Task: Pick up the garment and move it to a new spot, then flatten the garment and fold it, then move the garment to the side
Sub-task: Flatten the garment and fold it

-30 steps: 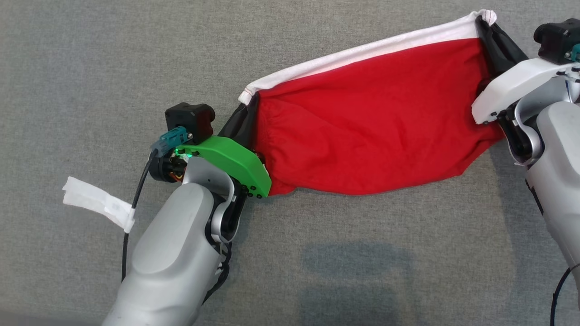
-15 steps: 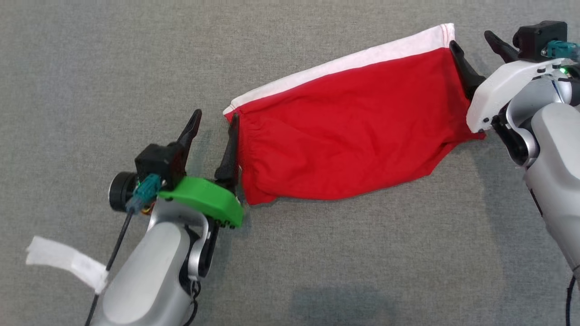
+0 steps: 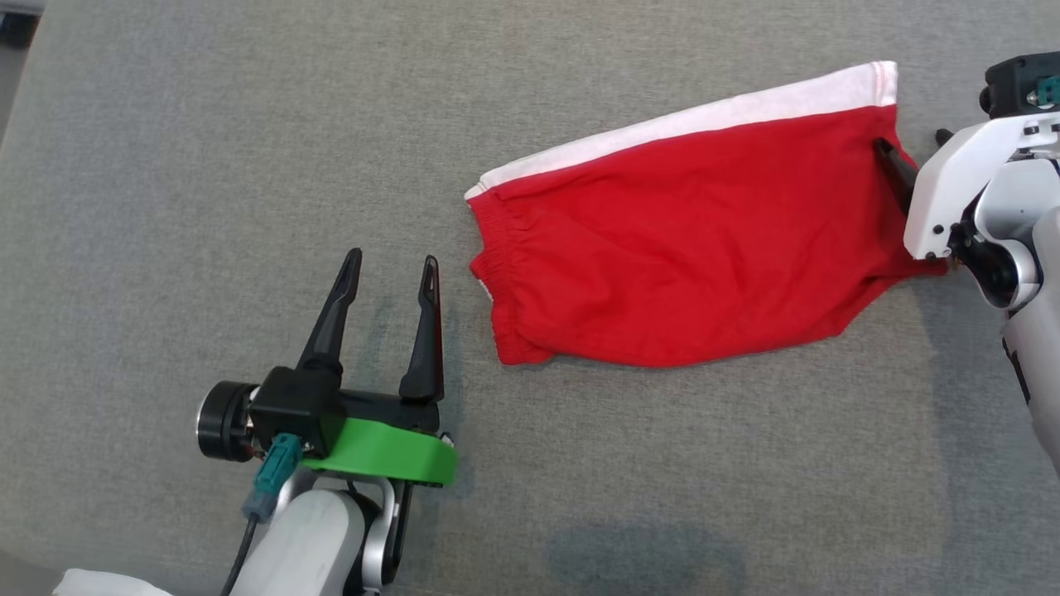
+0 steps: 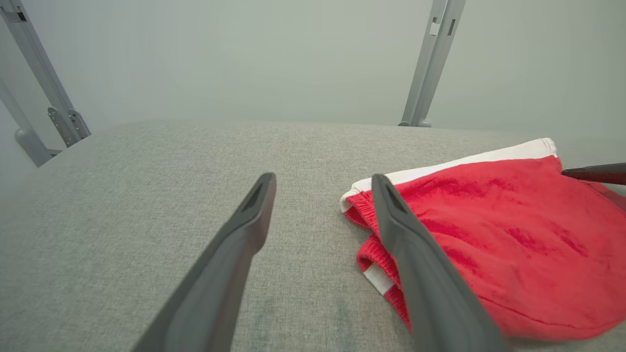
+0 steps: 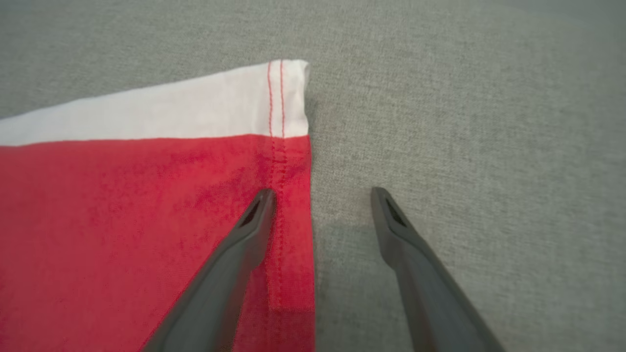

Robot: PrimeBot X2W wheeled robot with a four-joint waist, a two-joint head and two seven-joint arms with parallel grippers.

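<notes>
The garment (image 3: 687, 257) is a pair of red shorts with a white side stripe, lying folded and flat on the grey cloth surface (image 3: 207, 165), its waistband end toward the left (image 4: 489, 234). My left gripper (image 3: 391, 263) stands open to the left of the waistband, clear of it, with nothing between its fingers (image 4: 323, 182). My right gripper (image 3: 911, 141) is open over the hem end. In the right wrist view one finger (image 5: 254, 220) lies above the red hem (image 5: 288, 161) and the other is over bare surface, the gripper (image 5: 323, 193) holding nothing.
The grey surface spreads wide around the garment, with free room to the left and front. Metal frame legs (image 4: 430, 63) and a pale wall stand beyond its far edge. A white scrap (image 3: 99, 583) shows at the bottom left beside my left arm.
Both grippers have opened and let go of the garment, which now lies flat. My left gripper has drawn back and to the left, away from the waistband. The head camera has shifted too.
</notes>
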